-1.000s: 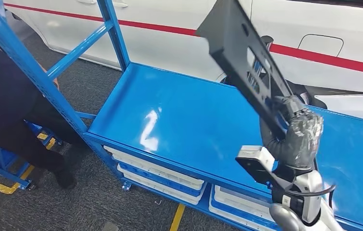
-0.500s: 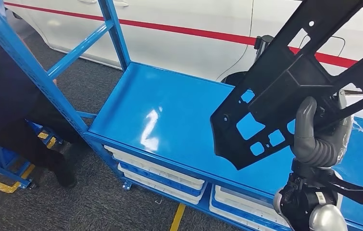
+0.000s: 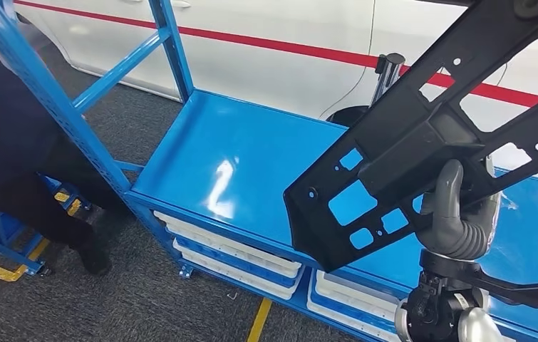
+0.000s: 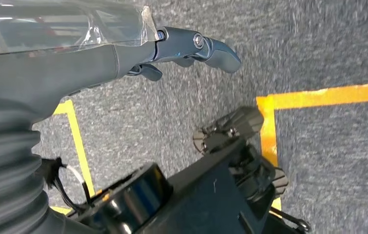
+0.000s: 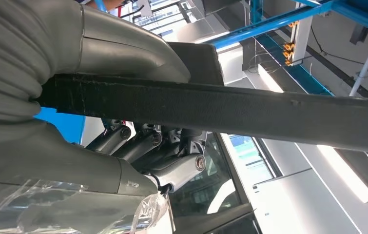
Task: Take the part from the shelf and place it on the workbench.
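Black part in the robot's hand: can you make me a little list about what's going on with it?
part: black part with cut-out holes, lifted and tilted above the shelf
held by: right hand, thumb across the front
shelf: blue shelf, top bare, white trays below
left hand: left hand holds nothing, over grey floor
nearby: person beside the shelf, white car behind

White car, grey carpet floor and a person by the blue rack

Taking the white car [image 3: 273, 64] as the landmark: a red stripe [image 3: 280, 47] runs along its side, and a chrome post [image 3: 385, 75] with a dark cap stands just in front of it. A grey carpet floor [image 3: 130, 299] spreads out from under the car, marked with yellow lines [image 3: 259, 322]. Well apart from the car, across that floor, a person in dark clothes [image 3: 9, 149] stands, one dark shoe [image 3: 95, 260] on the carpet.
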`<control>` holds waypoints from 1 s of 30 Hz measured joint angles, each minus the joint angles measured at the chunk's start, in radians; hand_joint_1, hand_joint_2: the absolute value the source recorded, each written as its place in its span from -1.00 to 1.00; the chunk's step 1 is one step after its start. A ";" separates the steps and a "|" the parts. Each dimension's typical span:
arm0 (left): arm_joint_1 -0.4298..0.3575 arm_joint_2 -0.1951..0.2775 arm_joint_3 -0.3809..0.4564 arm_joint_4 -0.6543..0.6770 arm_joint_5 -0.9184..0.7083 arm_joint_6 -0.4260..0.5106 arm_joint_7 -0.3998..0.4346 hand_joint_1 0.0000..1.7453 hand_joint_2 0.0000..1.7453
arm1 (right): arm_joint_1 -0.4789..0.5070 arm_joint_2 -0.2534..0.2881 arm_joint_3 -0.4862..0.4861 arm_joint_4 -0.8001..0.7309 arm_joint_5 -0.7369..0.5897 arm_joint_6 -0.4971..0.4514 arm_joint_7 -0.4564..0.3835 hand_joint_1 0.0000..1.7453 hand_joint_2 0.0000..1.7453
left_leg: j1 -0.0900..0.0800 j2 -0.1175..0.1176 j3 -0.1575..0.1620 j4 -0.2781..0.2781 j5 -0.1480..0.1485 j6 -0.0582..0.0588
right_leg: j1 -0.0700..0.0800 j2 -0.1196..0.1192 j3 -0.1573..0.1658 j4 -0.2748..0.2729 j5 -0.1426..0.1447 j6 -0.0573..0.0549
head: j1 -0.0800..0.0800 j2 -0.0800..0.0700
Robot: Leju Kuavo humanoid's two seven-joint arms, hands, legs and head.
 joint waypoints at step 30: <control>0.009 -0.014 -0.027 0.000 -0.009 -0.032 0.005 -1.00 1.00 | 0.073 0.015 0.001 0.017 -0.002 0.000 0.003 1.00 1.00 | -0.035 0.005 -0.024 -0.014 0.024 0.027 | 0.019 0.003 -0.060 0.115 0.000 -0.019 | -0.004 0.000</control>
